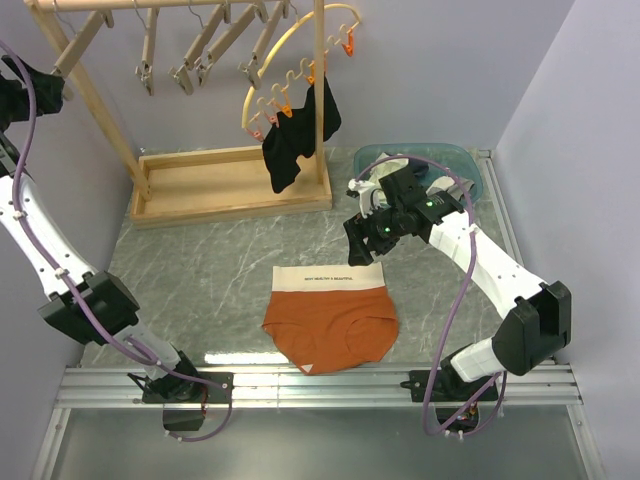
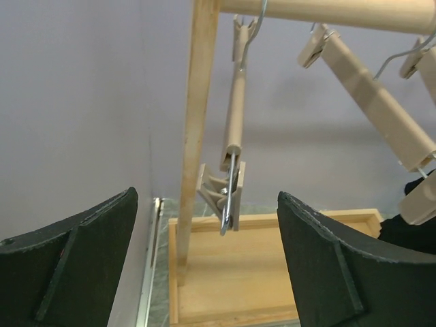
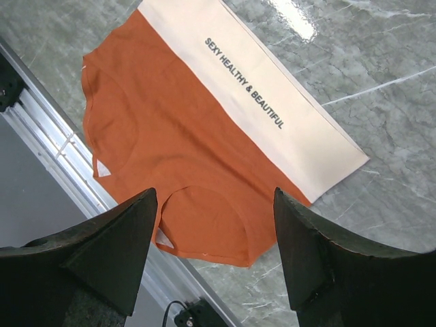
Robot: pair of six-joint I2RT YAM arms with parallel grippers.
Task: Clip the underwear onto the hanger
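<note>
A grey marbled bench (image 1: 220, 250) carries a wooden rack (image 1: 97, 108) along its far side, the posts rising from a shallow wooden tray base (image 1: 215, 185); a curved yellow hoop (image 1: 262, 72) with small orange pegs (image 1: 288, 103) hangs on the rack; a black garment (image 1: 295, 140) dangles from those pegs. A pale blue tub (image 1: 455, 157) sits at the far right corner; an aluminium rail (image 1: 320, 380) runs along the near edge.

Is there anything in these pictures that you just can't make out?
Underwear lettering: too small to read in the top view.
Hanger hook: cut off by the top edge of the left wrist view.
Teal bin contents: mostly hidden behind the right arm in the top view.
Black garment: cut off by the right edge of the left wrist view.
</note>
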